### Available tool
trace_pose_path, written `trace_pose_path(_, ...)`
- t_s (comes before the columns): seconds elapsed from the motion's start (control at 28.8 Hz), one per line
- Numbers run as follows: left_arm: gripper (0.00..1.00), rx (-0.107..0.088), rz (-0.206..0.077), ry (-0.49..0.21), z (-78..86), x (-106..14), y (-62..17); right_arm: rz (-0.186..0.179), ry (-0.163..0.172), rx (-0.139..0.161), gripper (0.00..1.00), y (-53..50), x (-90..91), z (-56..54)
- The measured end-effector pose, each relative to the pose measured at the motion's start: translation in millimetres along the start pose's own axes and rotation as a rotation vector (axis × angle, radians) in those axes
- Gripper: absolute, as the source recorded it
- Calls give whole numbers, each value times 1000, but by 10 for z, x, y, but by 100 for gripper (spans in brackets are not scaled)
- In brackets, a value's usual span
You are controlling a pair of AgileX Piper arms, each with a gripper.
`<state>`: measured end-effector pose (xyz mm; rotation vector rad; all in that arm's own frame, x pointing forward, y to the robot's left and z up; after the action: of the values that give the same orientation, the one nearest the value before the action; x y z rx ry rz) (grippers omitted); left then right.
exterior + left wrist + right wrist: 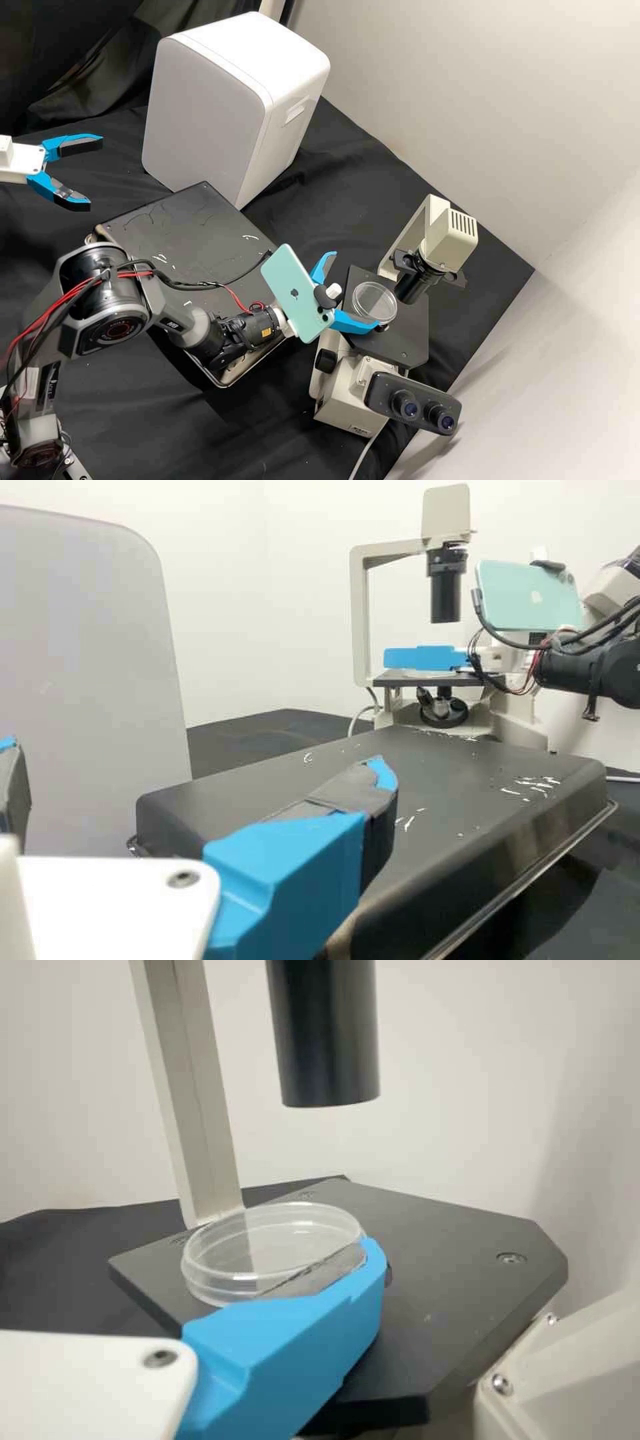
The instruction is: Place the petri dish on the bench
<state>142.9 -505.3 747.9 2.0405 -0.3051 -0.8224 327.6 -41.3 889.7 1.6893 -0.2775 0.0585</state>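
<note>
A clear petri dish [375,300] [268,1250] lies flat on the black microscope stage [407,327] [450,1270], under the dark objective tube [322,1030]. My right gripper [357,291] is at the stage, open. One of its blue fingers [300,1330] lies along the dish's near rim and seems to touch it. The other finger stands apart from the dish. My left gripper [60,170] [195,765] hangs open and holds nothing, far to the left above the bench.
A white box [233,100] stands at the back. A black tray [187,233] [470,800] lies between the arms. The microscope [373,393] sits near the bench's right edge, its lamp arm [440,233] over the stage. A mint phone [297,293] rides on the right wrist.
</note>
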Motion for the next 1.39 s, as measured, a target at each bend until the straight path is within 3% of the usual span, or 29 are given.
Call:
trace_pose_path(0.38,100,0,-2,-10,16,2,-3,8,-11,-2,100,31,142,47)
trace_pose_path(0.66,100,-1,-3,-16,26,4,-5,9,-44,-1,100,52,208,149)
trace_pose_path(1.11,100,-1,-4,-21,34,5,-7,25,-64,-3,100,138,269,197)
trace_pose_path(1.39,100,-1,-4,-21,34,5,-7,20,-76,-1,100,117,296,237)
